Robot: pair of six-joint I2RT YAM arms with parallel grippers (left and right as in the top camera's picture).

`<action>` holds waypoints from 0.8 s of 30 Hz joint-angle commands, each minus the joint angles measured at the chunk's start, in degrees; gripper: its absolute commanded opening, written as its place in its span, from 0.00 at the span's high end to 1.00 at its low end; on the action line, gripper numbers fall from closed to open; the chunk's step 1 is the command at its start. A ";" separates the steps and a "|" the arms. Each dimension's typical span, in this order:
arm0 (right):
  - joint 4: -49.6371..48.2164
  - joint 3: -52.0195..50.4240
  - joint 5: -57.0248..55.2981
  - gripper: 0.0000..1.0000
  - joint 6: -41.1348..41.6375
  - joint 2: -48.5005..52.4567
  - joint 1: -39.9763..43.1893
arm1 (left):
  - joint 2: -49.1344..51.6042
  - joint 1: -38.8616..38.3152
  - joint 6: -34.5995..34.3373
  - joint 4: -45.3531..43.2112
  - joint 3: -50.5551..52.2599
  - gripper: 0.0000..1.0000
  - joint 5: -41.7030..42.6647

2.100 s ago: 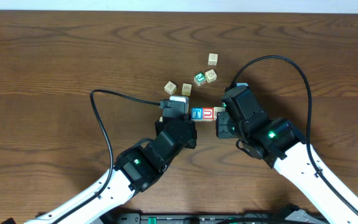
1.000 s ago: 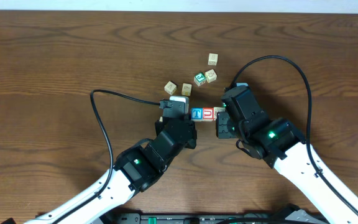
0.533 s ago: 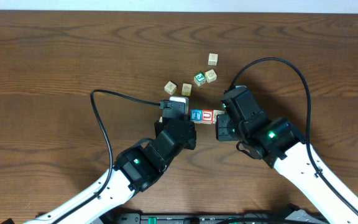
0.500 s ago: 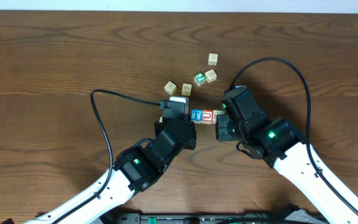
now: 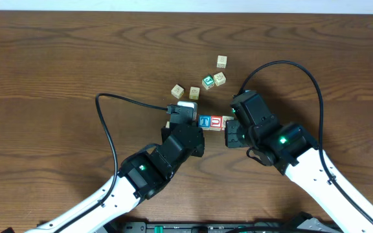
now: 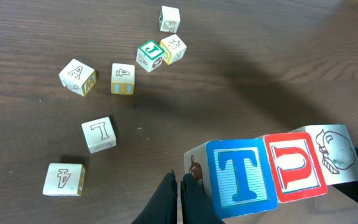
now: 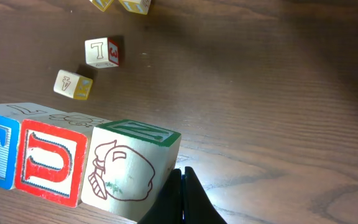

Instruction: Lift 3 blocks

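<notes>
Three blocks form a row held between my two grippers, clear of the wood with a shadow under them. The blue T block (image 6: pixel 241 180) is on the left. The red U block (image 6: pixel 295 168) is in the middle. The cream block with a reddish drawing (image 6: pixel 334 154) is on the right. My left gripper (image 6: pixel 182 184) is shut, its tips pushing on the blue block's end. My right gripper (image 7: pixel 180 177) is shut against the cream block (image 7: pixel 126 171). From overhead the row (image 5: pixel 217 121) spans the gap between both wrists.
Loose cubes lie on the table beyond the row: a green J cube (image 6: pixel 149 55), a cream cube (image 6: pixel 173 48) beside it, another (image 6: pixel 169 18) farther back, and several pale letter cubes (image 6: pixel 98 134) to the left. A black cable (image 5: pixel 105 123) loops at the left.
The row of three blocks and both grippers have shifted slightly, and the blocks look about the same size from overhead. Both grippers stay shut.
</notes>
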State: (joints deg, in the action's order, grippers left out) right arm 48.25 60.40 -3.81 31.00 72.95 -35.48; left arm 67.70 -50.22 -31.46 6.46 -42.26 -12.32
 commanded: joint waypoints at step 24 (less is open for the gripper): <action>-2.56 2.60 17.62 0.98 -0.83 0.83 -3.96 | 1.44 -3.02 1.70 -2.62 -5.33 0.93 16.35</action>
State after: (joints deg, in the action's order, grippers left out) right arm 48.51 60.40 -4.43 30.98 73.01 -35.48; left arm 68.79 -50.22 -30.15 7.18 -42.26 -10.41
